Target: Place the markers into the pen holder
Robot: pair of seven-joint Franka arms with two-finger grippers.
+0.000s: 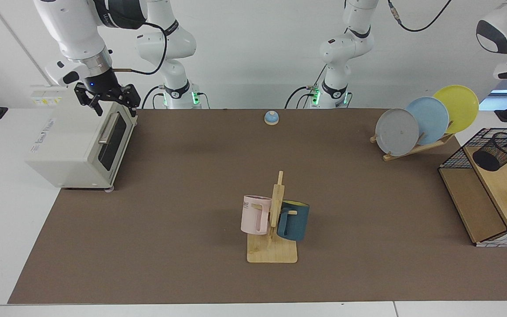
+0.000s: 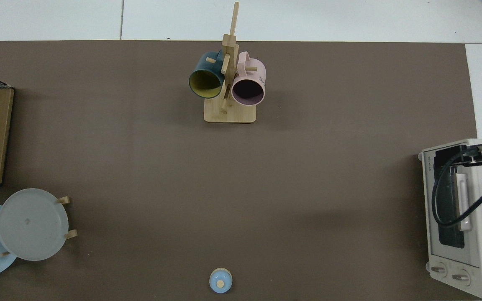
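The pen holder point(image 1: 498, 151), a small black mesh cup, stands on the top wooden shelf of the wire rack at the right edge of the facing view. The top view does not reach it. A white marker shows at the pen holder in the facing view. My right gripper point(image 1: 116, 110) hangs open with nothing between its fingers, just above the front top edge of the toaster oven. My left arm point(image 1: 506, 39) is raised at the upper right corner, above the rack, and its gripper is past the frame edge.
A white toaster oven point(image 1: 77, 145) sits at the mat's left end. A wooden mug tree point(image 1: 273, 220) with a pink and a blue mug stands mid-front. A plate rack point(image 1: 425, 121), a blue bell point(image 1: 271, 117) and the wire-grid shelf rack point(image 1: 482, 207) are also here.
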